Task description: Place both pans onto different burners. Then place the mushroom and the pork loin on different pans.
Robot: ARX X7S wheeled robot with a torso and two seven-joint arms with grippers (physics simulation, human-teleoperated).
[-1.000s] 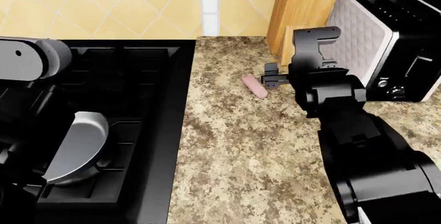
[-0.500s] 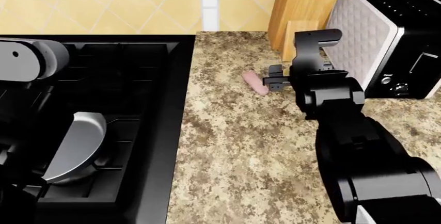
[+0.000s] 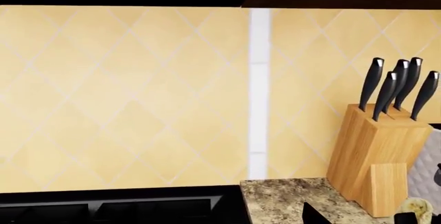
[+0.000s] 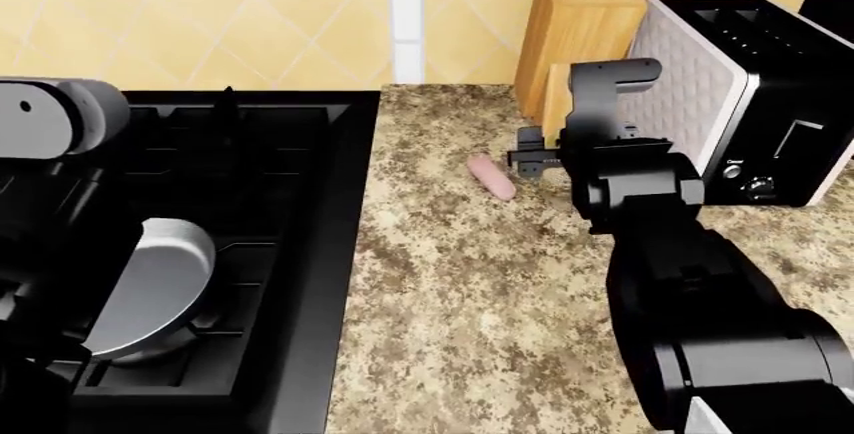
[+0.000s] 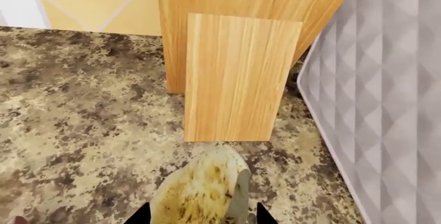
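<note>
The speckled brown counter (image 4: 454,284) holds a pink pork loin (image 4: 491,176) near a wooden knife block (image 4: 577,34). A toaster (image 4: 747,94) stands just beside the block. A mushroom (image 5: 203,190) is held in the right gripper in front of the block.

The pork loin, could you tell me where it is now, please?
In the head view, the pork loin lies on the countertop, between stove and right gripper.

Bench (image 4: 454,284): speckled brown granite, polished. Knife block (image 5: 238,74): smooth light wood, visible grain. Toaster (image 4: 694,84) side: quilted silver metal. Pan (image 4: 154,289): glossy grey. Mushroom (image 5: 203,190): mottled, matt.
</note>
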